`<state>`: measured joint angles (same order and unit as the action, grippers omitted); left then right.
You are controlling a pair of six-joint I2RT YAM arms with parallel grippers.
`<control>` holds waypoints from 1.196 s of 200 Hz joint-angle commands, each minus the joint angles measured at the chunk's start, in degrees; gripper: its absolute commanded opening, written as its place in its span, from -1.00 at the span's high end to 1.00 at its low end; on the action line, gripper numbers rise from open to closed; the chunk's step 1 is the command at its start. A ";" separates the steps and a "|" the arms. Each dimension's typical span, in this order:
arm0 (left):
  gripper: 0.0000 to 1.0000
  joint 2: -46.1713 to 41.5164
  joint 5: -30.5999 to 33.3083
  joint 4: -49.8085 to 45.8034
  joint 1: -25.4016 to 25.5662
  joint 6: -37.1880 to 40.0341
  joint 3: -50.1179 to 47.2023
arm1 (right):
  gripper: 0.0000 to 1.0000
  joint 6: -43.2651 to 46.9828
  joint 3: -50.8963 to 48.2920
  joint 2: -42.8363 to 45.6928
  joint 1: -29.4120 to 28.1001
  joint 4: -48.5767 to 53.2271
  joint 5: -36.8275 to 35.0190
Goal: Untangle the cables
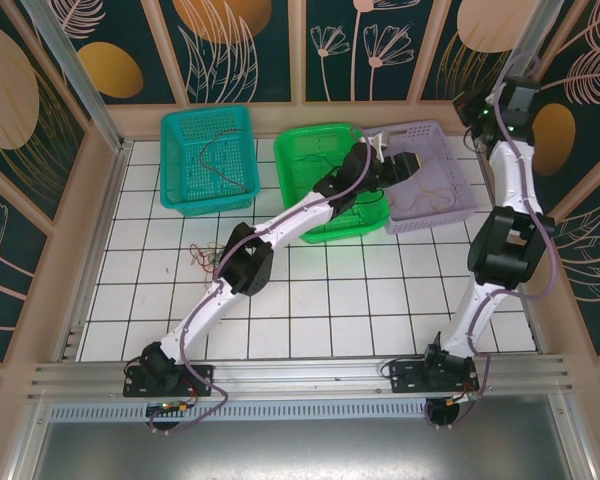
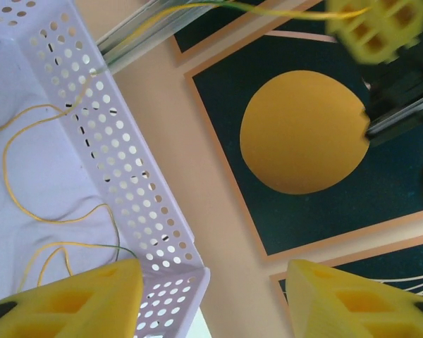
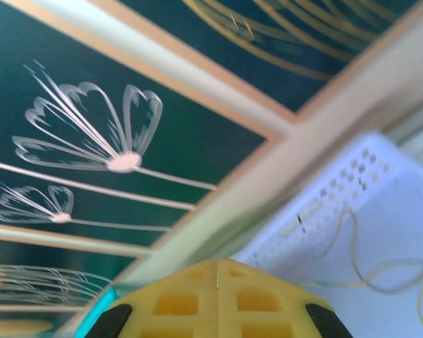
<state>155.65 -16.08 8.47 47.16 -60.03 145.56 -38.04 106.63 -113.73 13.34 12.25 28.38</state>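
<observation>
The left hand (image 2: 215,282) is standing wide with nothing between its fingers, hovering over a corner of the lavender basket (image 2: 127,162), whose perforated wall is lying just below it and to its left. The right hand (image 3: 218,282) is pressing its fingers fully together and, judging from the left wrist view, is pinching a yellow cable (image 2: 296,10) that is running from it, ahead of the left hand, down towards the basket rim. More yellow loops (image 2: 5,176) are lying on the basket floor to the left hand's right, and a tangle (image 1: 205,258) is sitting on the worktop (image 1: 380,300) well to its left. If the right hand is pulling further, the strand is likely dragging those loops over the rim or catching in the wall's holes, and a light basket is liable to shift or tip. So thin a cable may also be slipping out of the pinch, and the left hand, closing here, is risking the wall rather than a cable
</observation>
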 commanded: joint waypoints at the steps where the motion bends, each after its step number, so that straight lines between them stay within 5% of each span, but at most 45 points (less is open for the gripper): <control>1: -0.13 -0.67 -0.42 -2.01 -0.26 1.45 2.02 | 1.00 -0.63 -4.08 1.56 -0.15 -1.65 -1.03; 56: -0.20 -9.74 9.48 -10.45 -0.76 5.08 -0.03 | 1.00 3.28 1.56 -5.87 -2.15 6.71 -0.69; 85: -0.22 -19.94 18.17 -14.98 -2.53 7.20 -9.29 | 0.07 3.50 1.74 -5.48 -3.21 9.73 -1.80; 109: -0.21 -28.47 22.32 -17.93 -5.79 6.80 -18.96 | -0.28 3.12 1.80 -1.98 -3.31 12.24 -4.82; 145: -0.20 -42.85 27.79 -20.70 -10.13 7.36 -36.86 | -0.33 0.65 -2.09 5.86 -3.32 13.70 -8.73; 195: -0.19 -62.45 33.81 -30.50 -14.46 4.58 -57.38 | -0.13 -2.31 -18.95 22.21 -6.64 8.85 -14.80; 239: -0.23 -78.97 35.21 -46.09 -19.44 0.68 -77.09 | -0.11 -0.27 -40.35 39.10 -21.86 3.84 -15.81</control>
<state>84.86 16.51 -26.09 30.57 -56.80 77.56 -39.51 76.05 -80.60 0.56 19.53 13.74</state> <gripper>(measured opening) 0.612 0.558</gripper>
